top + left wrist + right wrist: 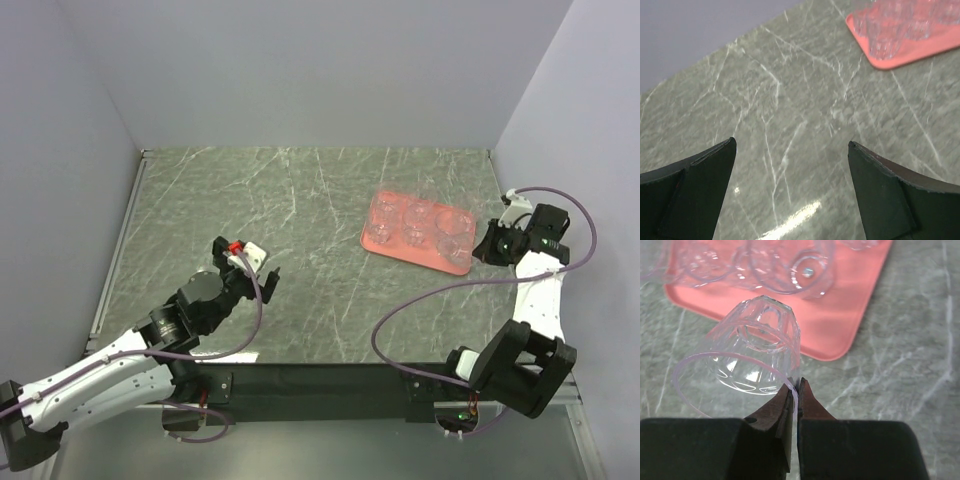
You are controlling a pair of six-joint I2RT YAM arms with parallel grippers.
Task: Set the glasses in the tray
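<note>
The salmon-pink tray (380, 241) lies at the right middle of the table with several clear glasses (416, 213) in it. It also shows in the right wrist view (840, 315) and at the top right of the left wrist view (900, 57). My right gripper (796, 385) is shut on the rim of a clear glass (752, 347), held tilted at the tray's right edge; in the top view the gripper (488, 245) sits next to the tray. My left gripper (791, 145) is open and empty over bare table, left of centre (250, 268).
The dark green marble table (300, 200) is walled by pale panels at the back and sides. Cables loop from both arms over the table's near part (400, 305). A black rail runs along the near edge.
</note>
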